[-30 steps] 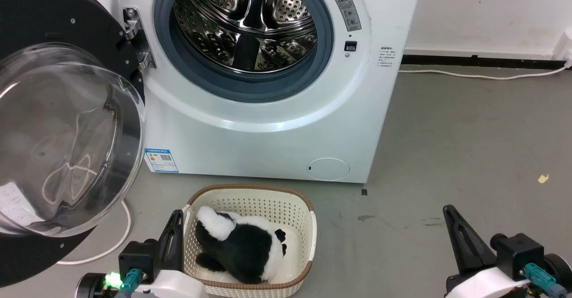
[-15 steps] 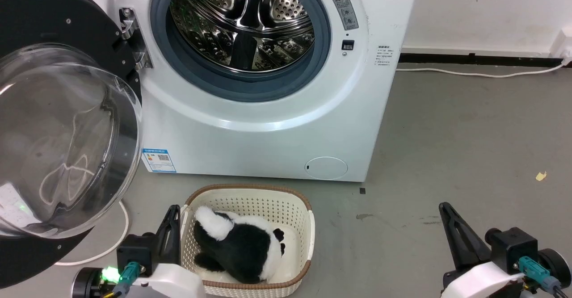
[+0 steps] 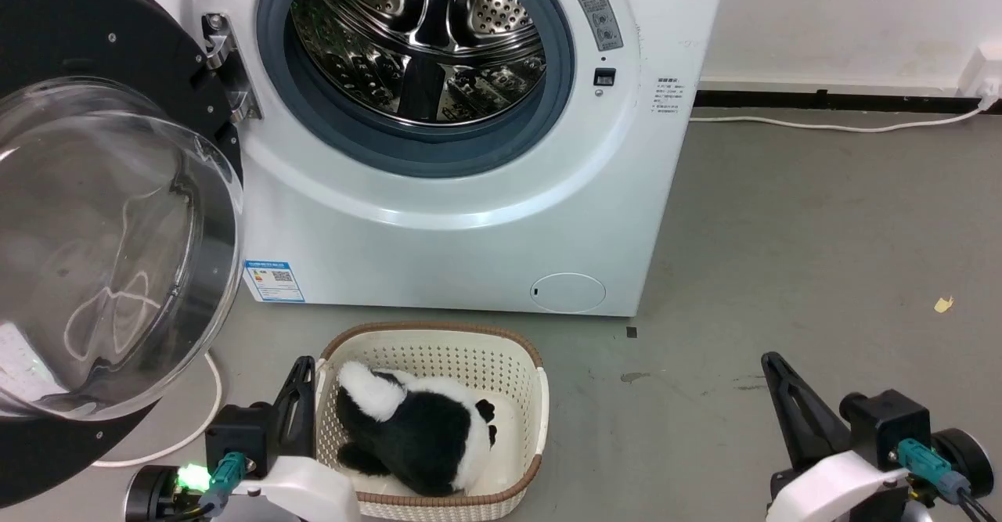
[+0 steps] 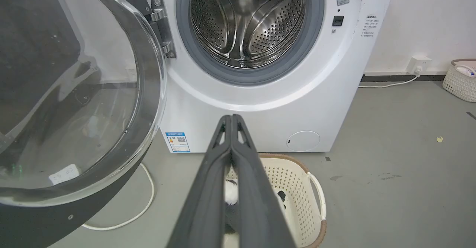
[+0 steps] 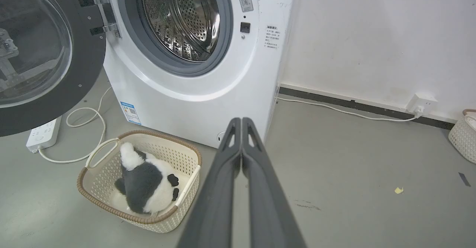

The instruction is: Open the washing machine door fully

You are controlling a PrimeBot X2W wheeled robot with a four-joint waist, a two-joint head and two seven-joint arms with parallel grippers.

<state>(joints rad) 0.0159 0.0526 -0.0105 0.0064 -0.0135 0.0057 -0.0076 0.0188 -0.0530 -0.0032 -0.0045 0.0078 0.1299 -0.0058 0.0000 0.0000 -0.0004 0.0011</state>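
The left claw (image 4: 231, 118) has its two dark fingers pressed together and holds nothing; the right claw (image 5: 241, 120) is also closed and empty. Just beside the left claw stands a cream perforated basket (image 3: 438, 326) with a black-and-white plush toy (image 3: 423, 428). Behind it, on the white front-loading washing machine (image 3: 438, 225), the large round glossy black door with glass bowl (image 3: 109, 232) hangs wide open on its metal hinge.
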